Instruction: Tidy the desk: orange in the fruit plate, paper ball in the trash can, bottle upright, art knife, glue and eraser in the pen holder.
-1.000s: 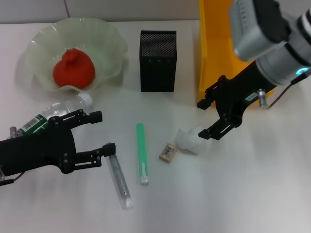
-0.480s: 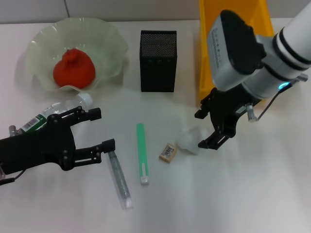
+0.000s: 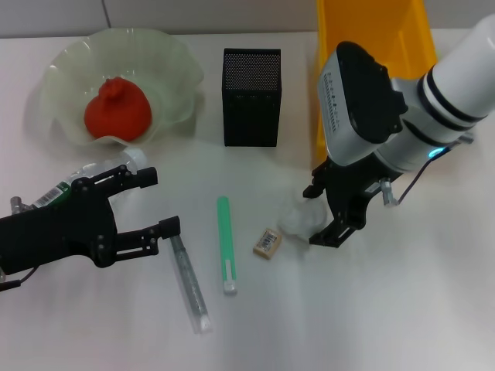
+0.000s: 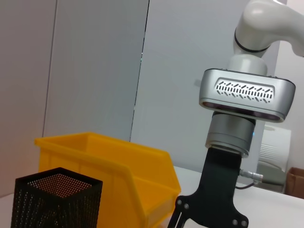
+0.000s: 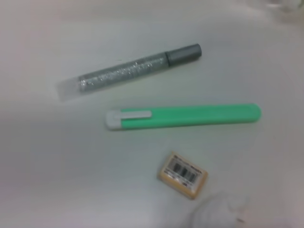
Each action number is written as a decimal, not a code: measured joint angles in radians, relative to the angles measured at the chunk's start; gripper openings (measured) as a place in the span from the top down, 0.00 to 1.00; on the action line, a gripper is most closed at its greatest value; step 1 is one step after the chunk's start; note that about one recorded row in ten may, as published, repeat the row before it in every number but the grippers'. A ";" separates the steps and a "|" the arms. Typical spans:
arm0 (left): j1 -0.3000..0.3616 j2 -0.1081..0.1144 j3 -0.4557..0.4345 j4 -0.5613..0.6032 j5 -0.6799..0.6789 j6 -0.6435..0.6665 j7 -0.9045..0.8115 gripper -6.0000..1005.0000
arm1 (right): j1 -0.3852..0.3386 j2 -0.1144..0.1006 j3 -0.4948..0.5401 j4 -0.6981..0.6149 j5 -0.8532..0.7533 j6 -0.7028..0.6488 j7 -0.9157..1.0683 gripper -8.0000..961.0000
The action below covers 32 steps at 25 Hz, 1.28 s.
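While the right gripper (image 3: 319,215) hangs low over the white tabletop (image 3: 387,309), its two black fingers stand apart on either side of the paper ball (image 3: 300,219), which lies on the surface just in front of the yellow trash can (image 3: 329,85). Whether the fingers touch the paper cannot be told, since the gripper's body covers part of the ball. Just beside the ball lies the tan eraser (image 3: 267,242), then the green art knife (image 3: 226,243), then the glittery glue stick (image 3: 188,282), all flat on the tabletop. The right wrist view shows those three clearly, but only a white edge of the ball at the picture's border.

The left gripper (image 3: 158,202) is near the tabletop's left side with fingers spread, holding nothing. The bottle (image 3: 93,176) lies on its side partly hidden behind this arm. The orange (image 3: 117,110) sits in the fruit plate (image 3: 174,66), and the black mesh pen holder (image 3: 251,97) stands between plate and trash can.
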 joint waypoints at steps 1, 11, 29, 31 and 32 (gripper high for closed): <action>0.000 0.000 0.000 0.000 0.000 0.000 0.000 0.15 | 0.001 0.000 -0.004 0.003 0.004 0.002 -0.003 0.21; -0.001 0.006 -0.001 0.000 0.000 0.004 -0.002 0.15 | 0.005 0.000 -0.005 0.024 0.006 0.015 0.002 0.25; -0.009 0.008 -0.012 0.001 0.000 0.004 0.002 0.15 | -0.191 -0.011 0.545 0.024 0.332 -0.272 -0.304 0.41; -0.010 0.007 -0.012 0.002 0.000 0.005 0.002 0.15 | -0.233 -0.011 0.555 0.076 0.406 -0.267 -0.385 0.41; -0.010 0.006 -0.012 0.001 0.000 0.005 0.002 0.15 | -0.253 -0.010 0.556 0.110 0.446 -0.264 -0.428 0.41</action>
